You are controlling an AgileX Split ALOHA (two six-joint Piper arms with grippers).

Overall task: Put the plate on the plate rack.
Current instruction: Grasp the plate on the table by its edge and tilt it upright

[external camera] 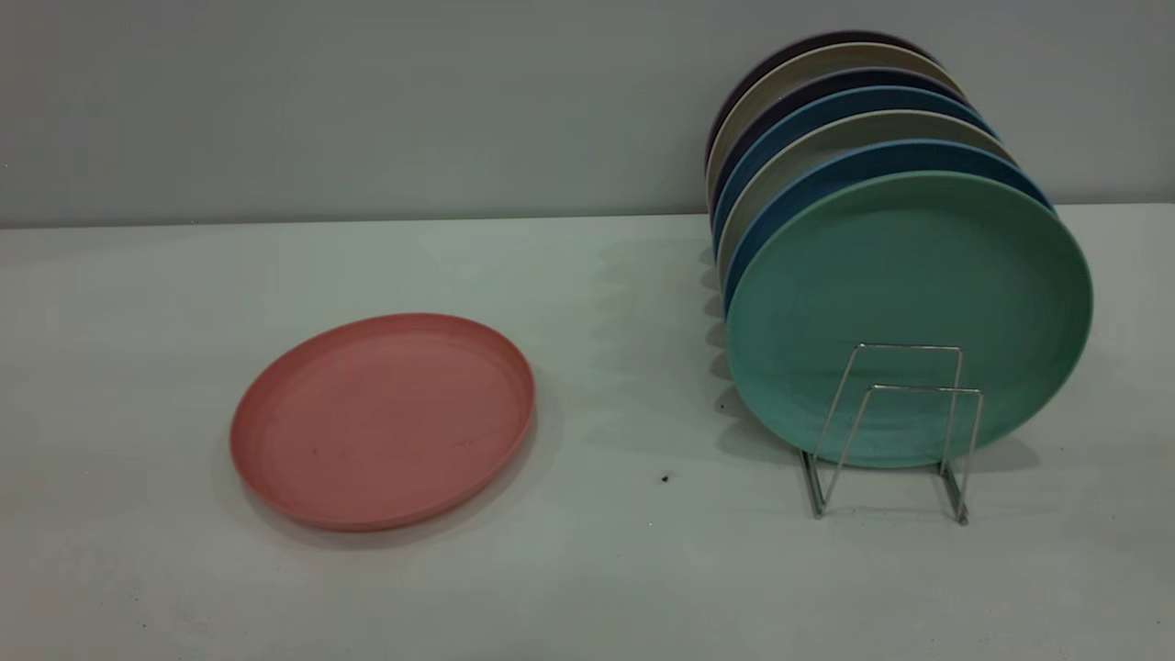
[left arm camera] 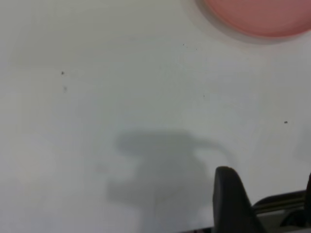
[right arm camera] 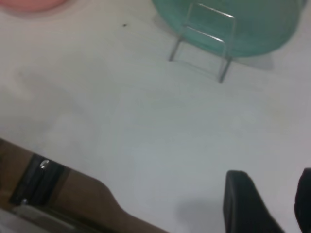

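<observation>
The salmon-pink plate [external camera: 381, 422] lies flat on the white table, left of centre. The wire plate rack [external camera: 895, 431] stands to the right, and its two front loops rise in front of a mint-green plate [external camera: 909, 303]. Neither arm shows in the exterior view. In the left wrist view my left gripper [left arm camera: 267, 187] hovers open over bare table, well short of the plate [left arm camera: 262, 17]. The right gripper [right arm camera: 272, 189] is open too, over bare table near the table's edge. It is far from the rack [right arm camera: 204, 43], and a sliver of the plate [right arm camera: 29, 4] shows off to one side.
Behind the mint-green plate [right arm camera: 228, 24], several blue, beige and dark plates [external camera: 826, 119] stand upright in the rack. A grey wall runs behind the table. A small dark speck [external camera: 664, 477] lies between plate and rack. The table's edge and a brown surface [right arm camera: 58, 194] show beside the right gripper.
</observation>
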